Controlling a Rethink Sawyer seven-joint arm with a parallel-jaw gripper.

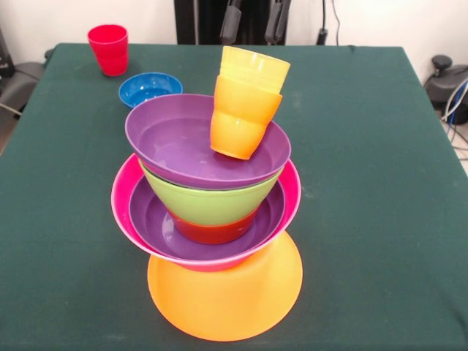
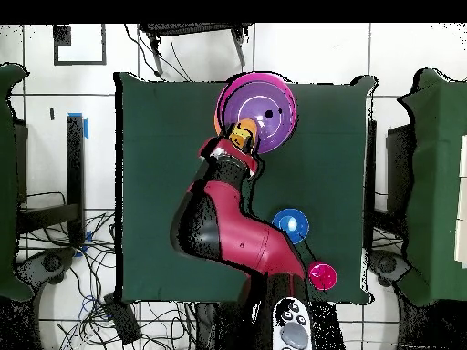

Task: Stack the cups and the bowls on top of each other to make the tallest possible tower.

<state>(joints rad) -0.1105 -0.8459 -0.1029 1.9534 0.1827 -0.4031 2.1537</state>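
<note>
Tower [image 1: 212,212] stands mid-bench; orange cup [image 1: 241,121] and yellow cup [image 1: 254,67] tilt in top purple bowl [image 1: 183,146]. Fingers open. Next: add blue bowl [image 1: 150,88], red cup [image 1: 109,49].

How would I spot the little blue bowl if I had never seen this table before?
Start at the tower of stacked bowls in the middle of the green table. Look behind it toward the corner where a red cup stands alone. The blue bowl sits upright between them, the only blue thing and the only bowl off the pile.
</note>
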